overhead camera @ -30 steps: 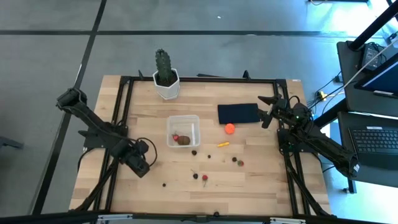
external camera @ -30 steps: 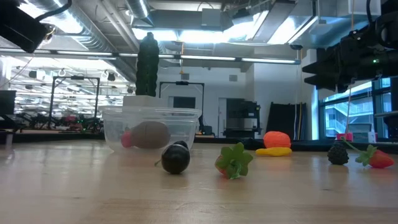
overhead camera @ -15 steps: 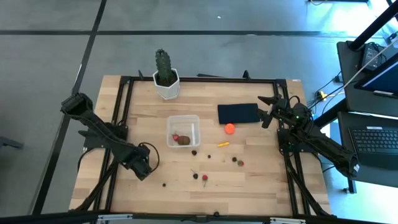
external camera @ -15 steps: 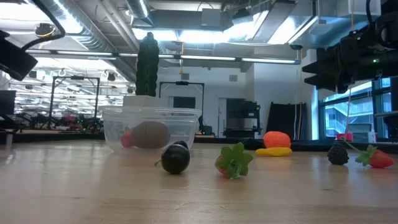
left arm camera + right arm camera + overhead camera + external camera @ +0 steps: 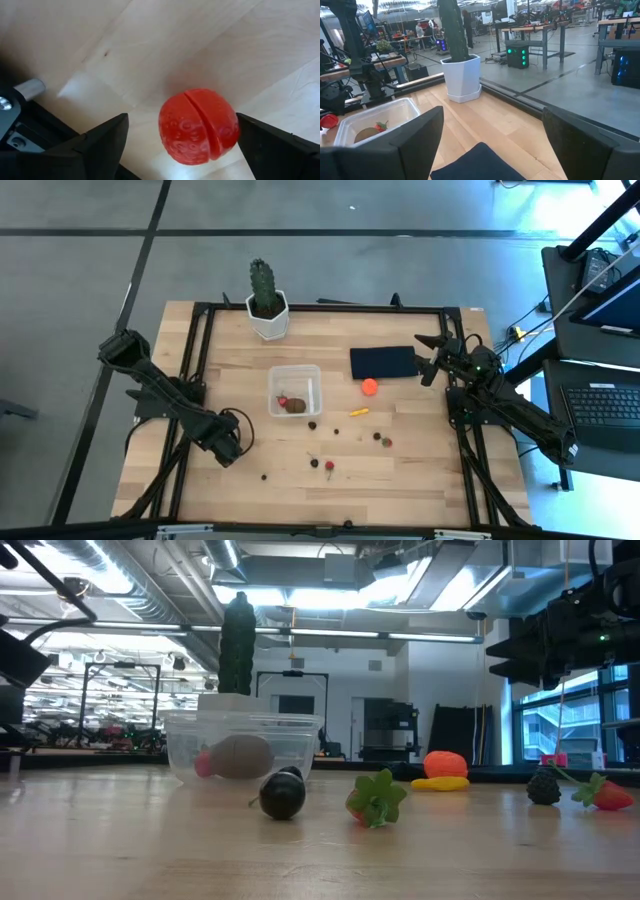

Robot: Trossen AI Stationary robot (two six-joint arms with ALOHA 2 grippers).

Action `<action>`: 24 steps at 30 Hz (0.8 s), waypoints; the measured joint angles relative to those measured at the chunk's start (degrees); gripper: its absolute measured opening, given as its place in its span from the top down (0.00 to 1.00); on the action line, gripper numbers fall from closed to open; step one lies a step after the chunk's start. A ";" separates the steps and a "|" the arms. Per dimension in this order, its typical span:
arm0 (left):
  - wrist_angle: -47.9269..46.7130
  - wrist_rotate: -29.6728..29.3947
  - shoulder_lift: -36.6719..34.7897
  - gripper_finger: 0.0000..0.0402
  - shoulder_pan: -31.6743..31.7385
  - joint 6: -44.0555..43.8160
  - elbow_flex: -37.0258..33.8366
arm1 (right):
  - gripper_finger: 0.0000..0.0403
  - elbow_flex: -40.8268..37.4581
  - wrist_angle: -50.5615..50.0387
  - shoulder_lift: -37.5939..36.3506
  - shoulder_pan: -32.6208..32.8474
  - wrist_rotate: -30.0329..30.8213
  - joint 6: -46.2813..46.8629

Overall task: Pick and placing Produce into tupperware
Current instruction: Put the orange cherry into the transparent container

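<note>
the left end effector (image 5: 180, 145), fingers spread apart, is straddling a round red toy fruit (image 5: 198, 126) lying on the pale wooden worktop (image 5: 210, 45); the right end effector (image 5: 490, 145) is waiting, fingers apart, beyond the clear square plastic tupperware (image 5: 295, 390).

You're working on a table (image 5: 420, 470) of pale, matt wood with fine grain, edged by a black metal frame (image 5: 200, 360). The tupperware (image 5: 296, 385) is clear, glossy plastic, its walls catching light, and the red piece (image 5: 198, 126) between the left gripper's (image 5: 180, 140) matt black fingers (image 5: 100, 142) looks like moulded plastic, dimpled and faintly shiny with a seam across it. The pot (image 5: 463, 77) looks smooth and white with a soft sheen, and the dark rectangle (image 5: 382, 362) is flat and matt.
</note>
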 joint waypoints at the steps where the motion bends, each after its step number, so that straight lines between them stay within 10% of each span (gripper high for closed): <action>1: -0.04 0.01 0.00 0.14 0.00 0.00 -0.02 | 0.16 0.00 0.00 0.00 0.00 0.00 0.00; 24: 0.00 -0.02 0.00 0.41 0.04 0.12 -0.02 | 0.16 -0.01 0.00 0.00 0.00 0.00 -0.09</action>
